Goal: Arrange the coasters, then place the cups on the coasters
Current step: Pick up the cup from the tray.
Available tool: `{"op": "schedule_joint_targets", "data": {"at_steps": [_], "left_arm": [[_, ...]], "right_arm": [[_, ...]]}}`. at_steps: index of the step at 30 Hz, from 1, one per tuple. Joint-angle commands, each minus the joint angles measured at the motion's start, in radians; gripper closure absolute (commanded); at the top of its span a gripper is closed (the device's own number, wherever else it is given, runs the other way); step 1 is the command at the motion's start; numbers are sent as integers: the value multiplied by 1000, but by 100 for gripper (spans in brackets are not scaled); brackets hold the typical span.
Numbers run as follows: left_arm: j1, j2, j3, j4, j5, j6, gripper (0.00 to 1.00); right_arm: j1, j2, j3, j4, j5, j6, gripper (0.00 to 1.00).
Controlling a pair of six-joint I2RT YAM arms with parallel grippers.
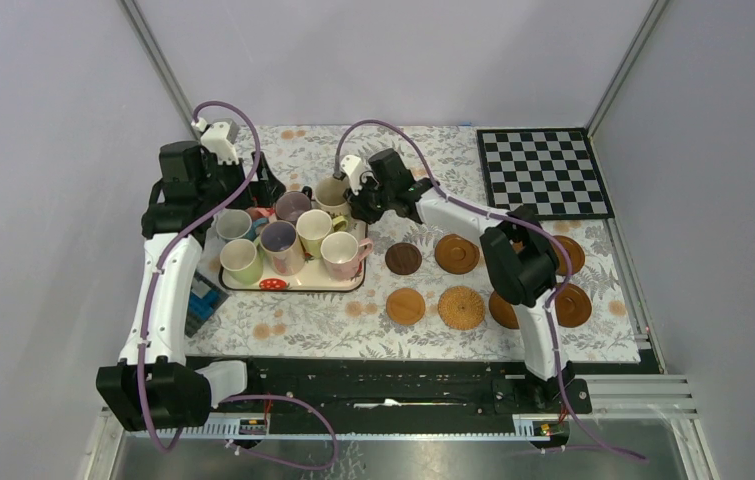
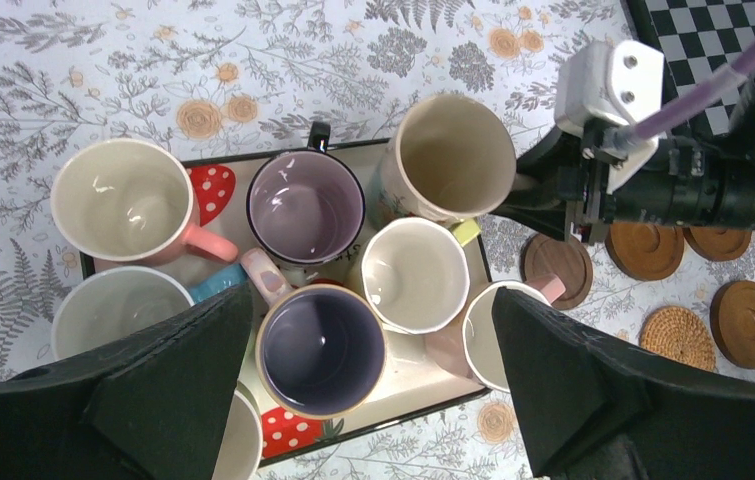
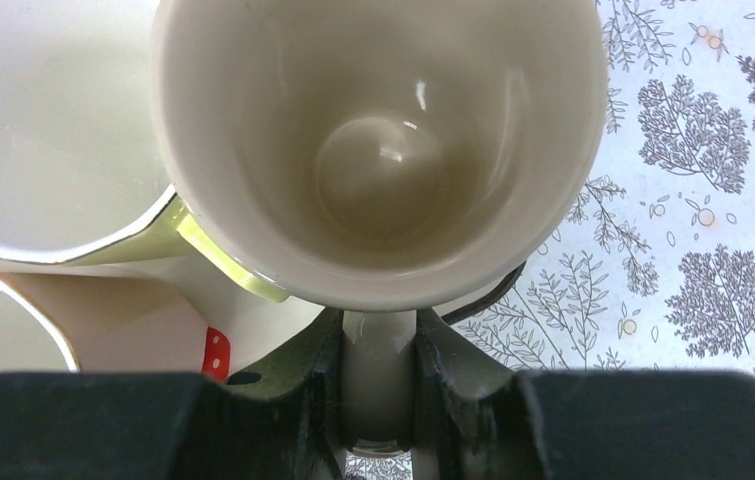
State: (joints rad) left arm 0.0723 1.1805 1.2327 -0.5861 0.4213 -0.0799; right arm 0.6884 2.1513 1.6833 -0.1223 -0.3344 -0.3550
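I can read no words, numbers, brand names or signs in any of my three views. Nothing on the bench or on the arms carries lettering clear enough for me to make out.

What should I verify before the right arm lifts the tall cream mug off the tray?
1. Right pincer on the cream mug handle: ok, fingers press both sides.
2. Mug empty: ok.
3. Neighbour mug, yellow-green handle clear of it: cannot tell, it lies tight under the rim.
4. Left pincer out of the way: ok, open above the purple mug.
5. Free coaster: ok, the dark coaster nearest the tray is bare.
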Motion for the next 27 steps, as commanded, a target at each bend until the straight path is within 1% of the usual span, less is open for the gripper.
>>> {"op": "schedule_joint_targets", "data": {"at_steps": [1, 7, 13, 17, 19, 21, 23, 27], "left_arm": [[6, -16, -14, 97, 0, -9, 1], [5, -18, -23, 132, -3, -16, 1], [5, -10, -23, 147, 3, -19, 1], [6, -6, -25, 171, 12, -29, 1], [6, 2, -23, 184, 50, -19, 1], [4, 14, -20, 189, 112, -2, 1], [3, 24, -19, 199, 140, 1, 1], [4, 50, -20, 224, 161, 4, 1]], "right_arm": [[2, -145, -62, 200, 8, 39, 100], [-12, -211, -143, 341, 14, 88, 100], [-26, -263, -201, 440, 17, 131, 100], [-33, -313, -243, 501, 56, 147, 100], [-46, -350, -269, 529, 82, 154, 100], [-64, -395, -294, 538, 105, 158, 100], [-95, -445, -318, 527, 121, 172, 100], [-176, -562, -363, 407, 128, 208, 100]]}}
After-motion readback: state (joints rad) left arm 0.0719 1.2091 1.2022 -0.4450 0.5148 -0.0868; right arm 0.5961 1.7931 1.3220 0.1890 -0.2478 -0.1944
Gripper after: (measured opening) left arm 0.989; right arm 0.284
